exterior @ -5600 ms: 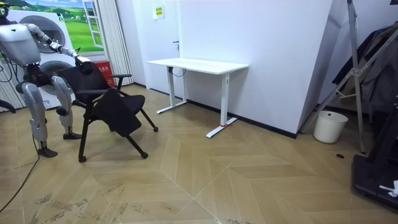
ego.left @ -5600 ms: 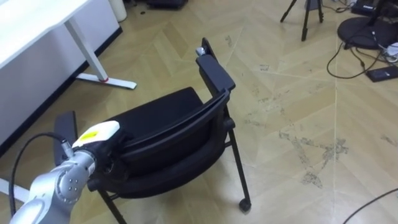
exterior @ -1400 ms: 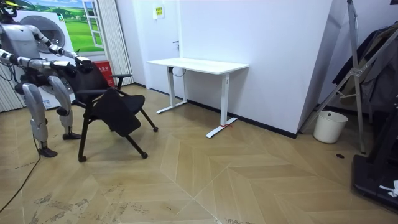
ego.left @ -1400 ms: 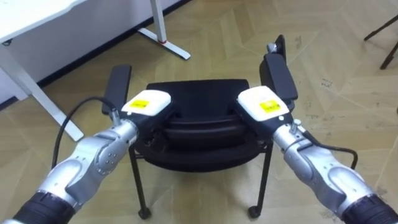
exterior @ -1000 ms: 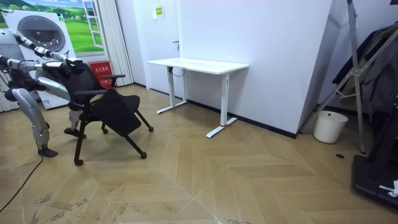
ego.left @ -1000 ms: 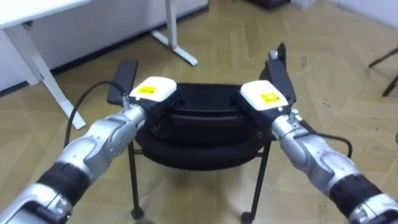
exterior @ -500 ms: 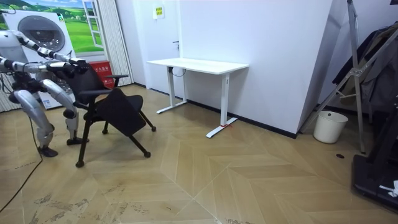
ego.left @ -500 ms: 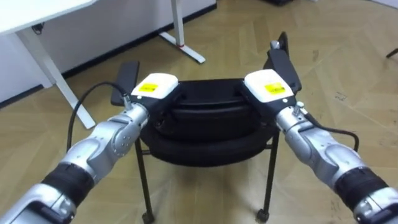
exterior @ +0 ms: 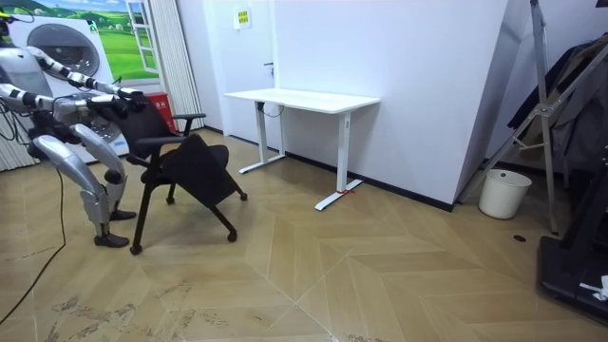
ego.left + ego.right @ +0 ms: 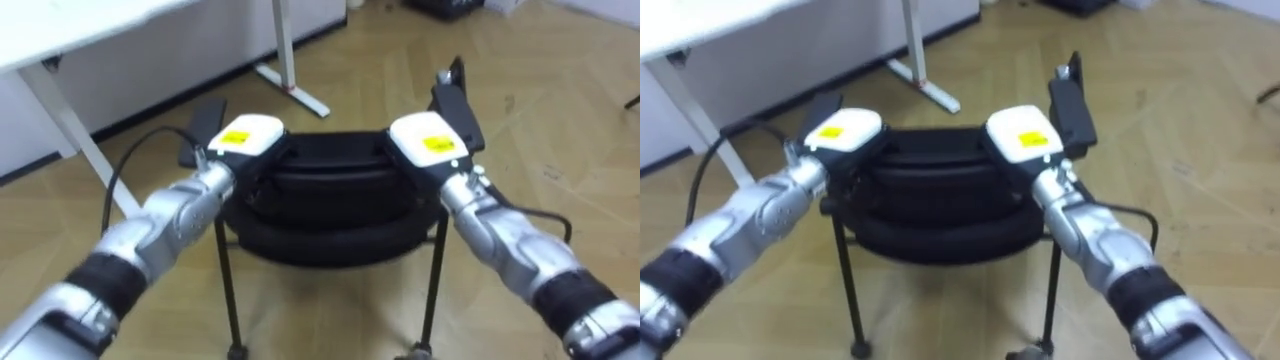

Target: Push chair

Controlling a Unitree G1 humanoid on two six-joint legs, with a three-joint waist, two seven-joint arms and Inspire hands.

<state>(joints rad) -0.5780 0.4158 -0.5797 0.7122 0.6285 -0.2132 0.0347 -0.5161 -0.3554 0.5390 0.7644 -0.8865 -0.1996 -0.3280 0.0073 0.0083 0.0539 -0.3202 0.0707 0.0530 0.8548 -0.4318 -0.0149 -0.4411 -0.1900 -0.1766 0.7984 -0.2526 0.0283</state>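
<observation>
The black office chair with armrests and thin castored legs point(image 10: 325, 195) stands on the pale herringbone wood floor point(image 9: 332, 275), between the robot and the white desk on metal legs point(image 9: 304, 98); the robot stands behind it at the room view's left, both arms stretched forward; its left hand point(image 10: 247, 138) and right hand point(image 10: 427, 140) rest on top of the backrest, one towards each end; their fingers are hidden over the far edge; the right hand grips the backrest, but I cannot tell whether the left does.

chair point(image 10: 320, 205) before robot, desk point(image 9: 304, 98) beyond to l; l hand point(image 10: 247, 139), r hand point(image 10: 427, 141) atop its back.
</observation>
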